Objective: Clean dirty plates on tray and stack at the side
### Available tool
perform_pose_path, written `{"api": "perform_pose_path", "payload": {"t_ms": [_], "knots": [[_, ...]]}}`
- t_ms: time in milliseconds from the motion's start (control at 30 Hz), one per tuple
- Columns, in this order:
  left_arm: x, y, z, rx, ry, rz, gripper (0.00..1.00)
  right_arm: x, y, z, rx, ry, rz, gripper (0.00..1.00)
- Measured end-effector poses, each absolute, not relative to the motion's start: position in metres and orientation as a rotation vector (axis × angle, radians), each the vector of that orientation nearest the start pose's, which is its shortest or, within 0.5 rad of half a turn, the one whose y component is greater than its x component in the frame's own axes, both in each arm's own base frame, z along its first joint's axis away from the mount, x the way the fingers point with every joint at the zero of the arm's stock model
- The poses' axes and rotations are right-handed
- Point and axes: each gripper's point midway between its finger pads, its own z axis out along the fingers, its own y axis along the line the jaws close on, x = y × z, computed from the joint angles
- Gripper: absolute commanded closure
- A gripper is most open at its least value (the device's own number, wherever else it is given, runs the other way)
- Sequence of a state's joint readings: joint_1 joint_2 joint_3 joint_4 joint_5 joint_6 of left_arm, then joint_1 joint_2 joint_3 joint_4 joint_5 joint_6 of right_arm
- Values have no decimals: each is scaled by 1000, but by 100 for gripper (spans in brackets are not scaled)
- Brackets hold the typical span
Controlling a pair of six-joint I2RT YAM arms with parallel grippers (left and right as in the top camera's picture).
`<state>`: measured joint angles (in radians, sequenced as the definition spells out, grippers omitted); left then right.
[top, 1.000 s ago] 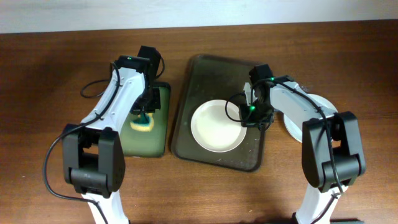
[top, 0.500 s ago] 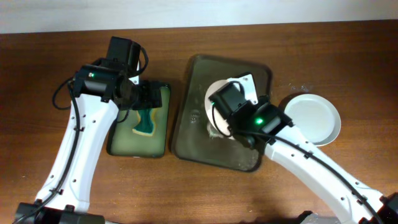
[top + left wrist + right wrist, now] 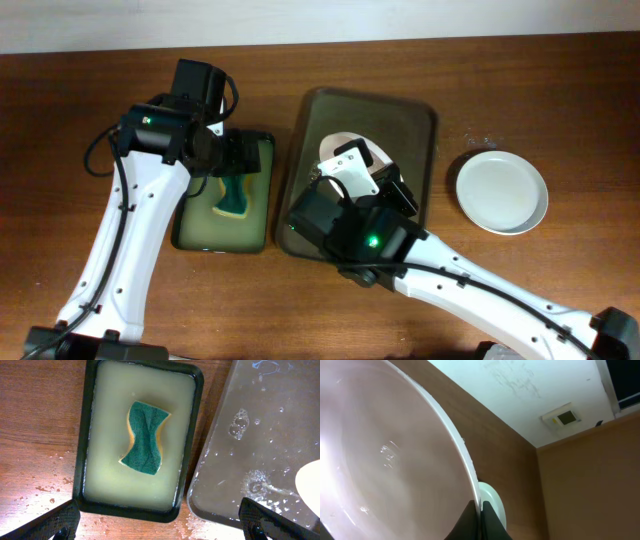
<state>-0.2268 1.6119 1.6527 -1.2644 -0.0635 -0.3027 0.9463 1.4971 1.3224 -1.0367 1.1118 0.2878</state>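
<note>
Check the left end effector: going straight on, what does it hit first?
Probably the sponge, lying in liquid in the small tray: the left end effector points down over it, open. Depth is unclear; it might land nearer its rim.

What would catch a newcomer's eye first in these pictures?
The right hand grips a white plate by its rim, tilted above the dark tray. A green sponge lies in the small tray at left; a second plate sits on the table at right.
</note>
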Motion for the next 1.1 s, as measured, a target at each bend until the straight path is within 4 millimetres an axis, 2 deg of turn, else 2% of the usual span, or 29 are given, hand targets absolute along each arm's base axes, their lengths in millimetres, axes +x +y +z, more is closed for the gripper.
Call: {"api": "perform_pose_path", "payload": {"t_ms": [133,333,400,433,467,533,567,600,633,667,700,733,800,833,867,900,933,967,1000,1067,1100], "knots": [[350,-70,216,-121,2787,-43,0,308,162,234,-490,2066,-910,96],[350,-70,216,-121,2787,-42,0,309,162,233,-444,2071,-885,96],[350,-70,216,-121,2787,-42,0,312,156,216,-409,2185,-803,96],[350,-70,216,-121,2787,-43,0,317,144,201,-379,2309,-731,96],[349,-69,216,-121,2791,-42,0,326,126,186,-311,2461,-608,96],[349,-70,216,-121,2790,-42,0,341,90,171,-185,2680,-299,96],[349,-69,216,-121,2790,-42,0,350,58,169,-25,2742,-108,96],[349,-69,216,-121,2791,-42,0,355,16,169,174,2761,51,96],[349,-69,216,-121,2790,-41,0,356,-5,170,282,2749,179,96],[349,-69,216,-121,2790,-41,0,355,-37,171,432,2717,260,96],[349,-69,216,-121,2791,-42,0,350,-81,169,611,2672,289,96],[349,-69,216,-121,2791,-41,0,341,-119,160,775,2643,308,96],[349,-69,216,-121,2791,-41,0,330,-160,131,980,2631,357,96],[349,-69,216,-121,2790,-42,0,326,-172,114,1052,2640,376,89],[349,-69,216,-121,2790,-42,0,321,-180,94,1119,2667,399,70],[349,-69,216,-121,2791,-41,0,319,-181,75,1161,2704,419,62],[349,-69,216,-121,2790,-41,0,316,-180,67,1184,2733,401,53],[349,-69,216,-121,2790,-41,0,314,-180,65,1179,2752,373,50],[349,-69,216,-121,2790,-41,0,313,-176,66,1170,2766,381,50],[349,-69,216,-121,2790,-41,0,321,-154,92,1036,2755,423,54],[349,-69,216,-121,2790,-41,0,327,-127,118,902,2756,430,57]]}}
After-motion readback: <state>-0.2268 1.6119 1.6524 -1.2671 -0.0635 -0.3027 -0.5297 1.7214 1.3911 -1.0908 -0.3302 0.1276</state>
